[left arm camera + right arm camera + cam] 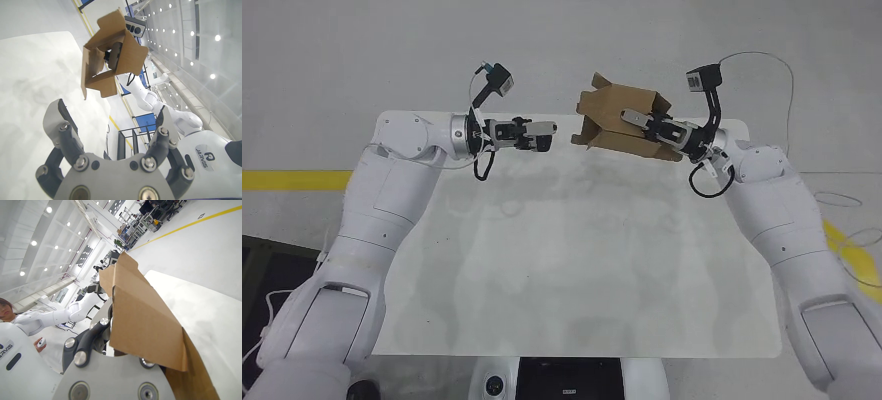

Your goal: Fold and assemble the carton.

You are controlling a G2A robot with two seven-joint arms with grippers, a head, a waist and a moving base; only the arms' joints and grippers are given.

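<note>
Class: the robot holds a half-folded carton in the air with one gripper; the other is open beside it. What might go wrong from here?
1. Only the right gripper pinches one wall of the carton; a push from the left gripper may twist it or pull it free.
2. Its flaps splay loosely, so the open gripper could catch one and crease it.
3. It hangs over the far edge of the table; if dropped, it may fall off.

A white table [572, 290] with rounded corners, its surface marked by faint grey smudges [510, 207], stands on a pale grey floor [542, 40].
</note>
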